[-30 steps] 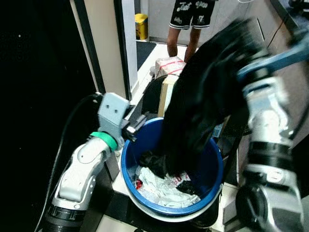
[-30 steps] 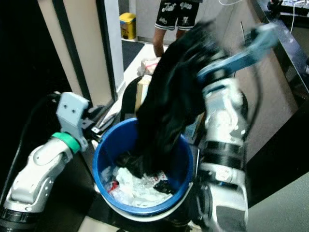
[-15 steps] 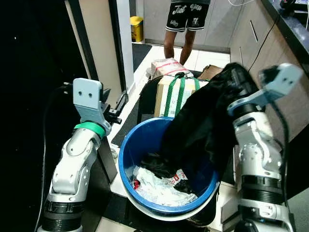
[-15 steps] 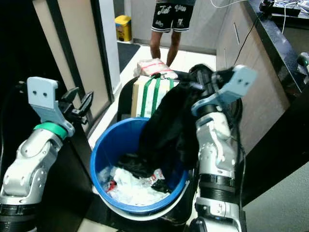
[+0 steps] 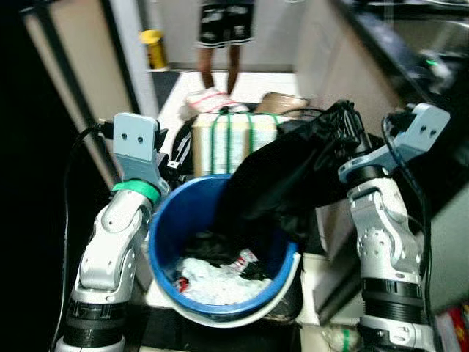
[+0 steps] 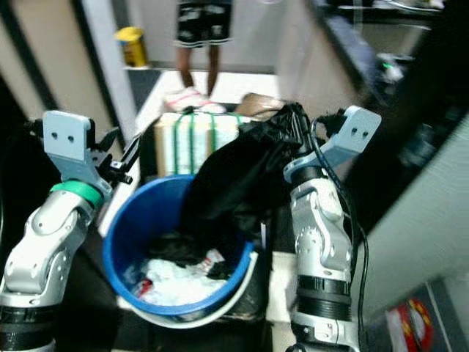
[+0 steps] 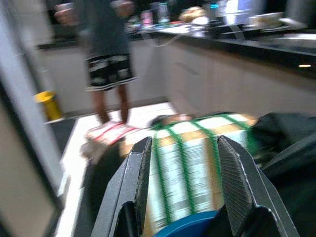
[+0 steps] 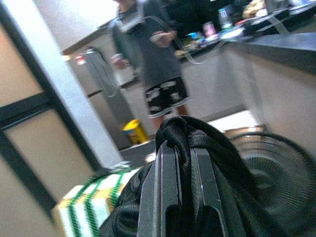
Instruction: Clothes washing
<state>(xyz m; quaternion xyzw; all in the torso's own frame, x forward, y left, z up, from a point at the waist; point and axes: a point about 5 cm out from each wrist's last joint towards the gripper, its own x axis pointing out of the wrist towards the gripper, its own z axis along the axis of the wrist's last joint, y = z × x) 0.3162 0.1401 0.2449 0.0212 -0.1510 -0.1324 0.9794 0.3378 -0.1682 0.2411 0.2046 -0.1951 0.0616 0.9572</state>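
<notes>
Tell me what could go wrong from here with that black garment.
1. The garment hangs from the right pincer with its lower end in the bucket; lifting may drag other laundry out.
2. A person stands beyond the box; a wide swing could come close.

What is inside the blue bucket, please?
The blue bucket holds crumpled white clothes and dark pieces. The lower end of the black garment held by the right gripper hangs in, covering whatever lies under it.

The person (image 5: 220,29), cut off above the shorts, looks blurred.
</notes>
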